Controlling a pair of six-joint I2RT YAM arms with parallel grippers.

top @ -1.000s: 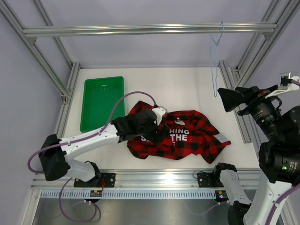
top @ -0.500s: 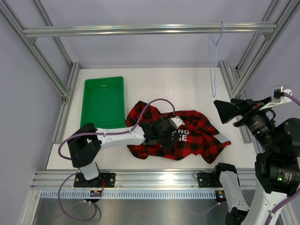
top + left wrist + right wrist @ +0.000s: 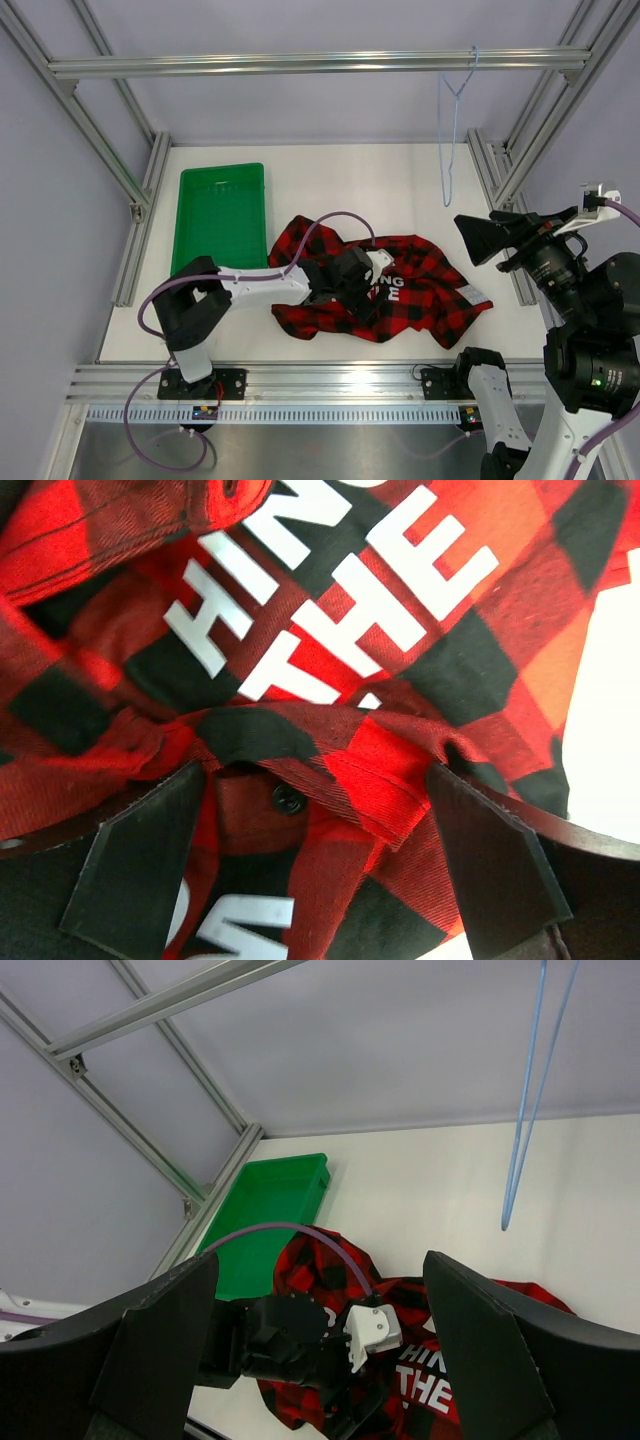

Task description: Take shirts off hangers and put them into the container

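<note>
The red-and-black plaid shirt (image 3: 425, 295) with white lettering lies crumpled on the white table, off the hanger. My left gripper (image 3: 366, 297) is down on its middle, open. In the left wrist view the shirt (image 3: 330, 600) fills the frame, and the left gripper (image 3: 315, 780) straddles a raised fold with a black button, not pinching it. The light-blue wire hanger (image 3: 450, 140) hangs bare from the top rail. The green container (image 3: 220, 215) sits at the back left with nothing in it. My right gripper (image 3: 478, 237) hovers open, high at the right, holding nothing.
Aluminium frame posts (image 3: 135, 170) and rails border the table on both sides. The right wrist view looks down on the hanger (image 3: 525, 1100), the container (image 3: 265, 1210), the shirt (image 3: 440, 1305) and the left arm (image 3: 290, 1340) between the open right gripper (image 3: 320, 1260).
The left arm has reached further right across the shirt, its elbow folding in near the base. The right arm dropped slightly. The hanger has swung a little to the left.
</note>
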